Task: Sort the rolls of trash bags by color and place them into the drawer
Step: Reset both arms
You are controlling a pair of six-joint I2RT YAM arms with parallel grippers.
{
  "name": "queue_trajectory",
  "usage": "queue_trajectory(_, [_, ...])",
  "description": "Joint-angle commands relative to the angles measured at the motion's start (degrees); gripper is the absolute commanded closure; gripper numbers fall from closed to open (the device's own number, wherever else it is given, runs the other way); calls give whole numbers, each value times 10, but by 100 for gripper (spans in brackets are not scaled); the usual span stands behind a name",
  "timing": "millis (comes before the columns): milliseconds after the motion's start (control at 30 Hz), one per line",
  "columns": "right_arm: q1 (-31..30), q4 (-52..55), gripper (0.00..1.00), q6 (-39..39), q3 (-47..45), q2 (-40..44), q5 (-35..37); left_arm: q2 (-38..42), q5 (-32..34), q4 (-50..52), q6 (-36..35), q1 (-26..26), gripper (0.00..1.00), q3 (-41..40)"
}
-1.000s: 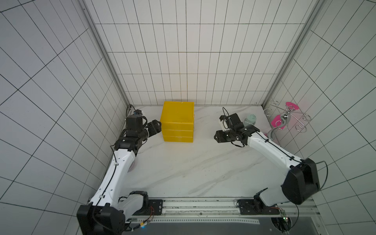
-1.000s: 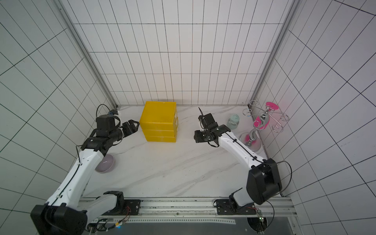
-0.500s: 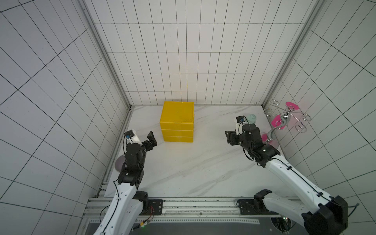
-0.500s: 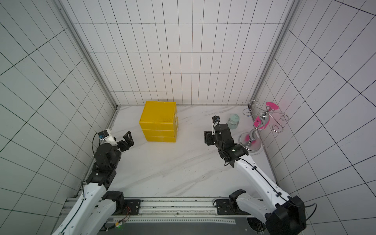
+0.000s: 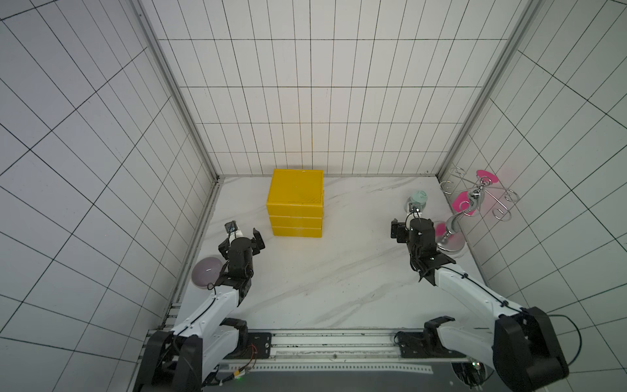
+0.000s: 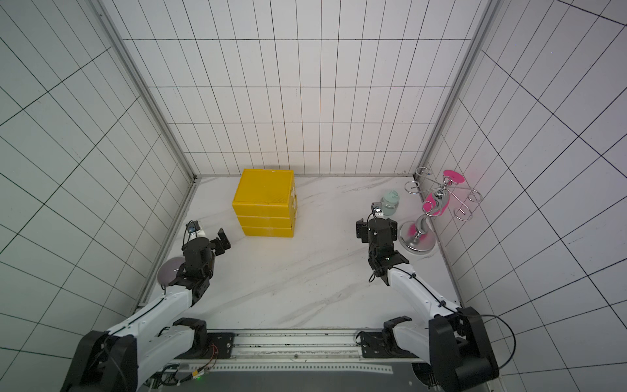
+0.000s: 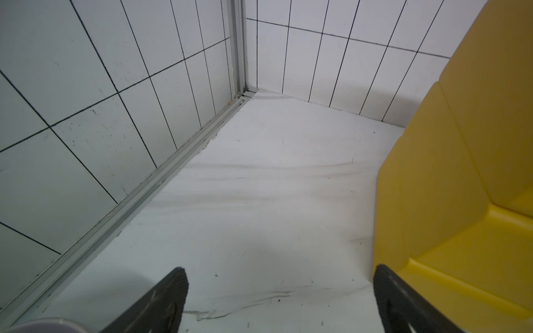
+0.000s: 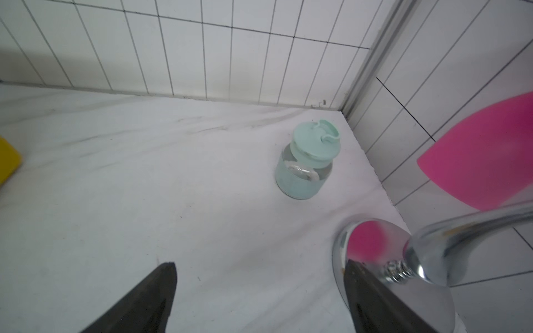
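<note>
A white, marble-patterned desk (image 5: 322, 278) fills the floor of the tiled booth. Far on it, left of the middle and close to the back wall, stands a yellow plastic drawer unit (image 5: 295, 203) of three stacked drawers. All three are pushed in flush, so what they hold is hidden.

At the right edge stands a curved chrome stand with wire loops (image 5: 449, 242), and bright pink petal-shaped plates are fixed to its stem. At the left edge, beside the left arm, lies a round lavender dish (image 5: 207, 271). A small pale mint-green jar with a lid (image 8: 305, 161) stands far right, between the drawer unit and the stand.

The left hand (image 7: 279, 269) hangs just near and left of the drawer unit's bottom corner. Its fingers are spread wide around nothing. The right hand (image 8: 259, 263) points toward the jar, close beside the stand's base, and is likewise wide and empty.
</note>
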State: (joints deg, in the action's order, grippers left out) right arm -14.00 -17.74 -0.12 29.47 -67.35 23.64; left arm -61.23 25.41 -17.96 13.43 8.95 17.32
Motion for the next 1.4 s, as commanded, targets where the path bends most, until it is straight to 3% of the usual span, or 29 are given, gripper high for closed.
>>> queue_trajectory(0, [40,-96,5,3,-45,-24,39,-53,27,-125,-46,18,1,5])
queue_trajectory(100, [77,-156,4,19,-80,-54,19,-107,31,-193,-38,16,1,14])
queue_trajectory(167, [90,-140,4,21,-75,-52,-7,-138,11,-235,-45,11,1,16])
queue_trajectory(300, [111,-228,3,23,-83,-85,-42,-165,-19,-160,-44,1,1,67])
queue_trajectory(367, [126,-252,2,40,-77,-111,-77,-167,-27,-168,-46,0,1,66])
queue_trajectory(500, [135,-419,2,31,-104,-218,-114,-151,-59,-179,-37,-19,1,49])
queue_trajectory(567, [134,-284,2,25,-59,-197,-141,-142,-62,-185,-25,-30,1,40])
queue_trajectory(633, [136,-334,1,22,-62,-216,-149,-140,-58,-184,-36,-33,1,40])
queue_trajectory(700, [135,-284,2,26,-51,-203,-144,-145,-36,-197,-84,-25,1,38])
queue_trajectory(767, [136,-316,2,24,-57,-213,-143,-160,-47,-207,-97,-42,1,45])
queue_trajectory(867, [136,-300,2,24,-55,-208,-144,-188,-75,-216,-60,-78,1,61])
queue_trajectory(1067, [136,-305,2,24,-55,-210,-143,-314,-131,-466,-93,-82,1,6])
queue_trajectory(1200, [135,-305,2,23,-55,-210,-142,-270,-125,-288,-69,-86,1,59])
queue_trajectory(1367, [135,-304,1,23,-54,-211,-142,-301,-129,-317,-77,-88,1,71])
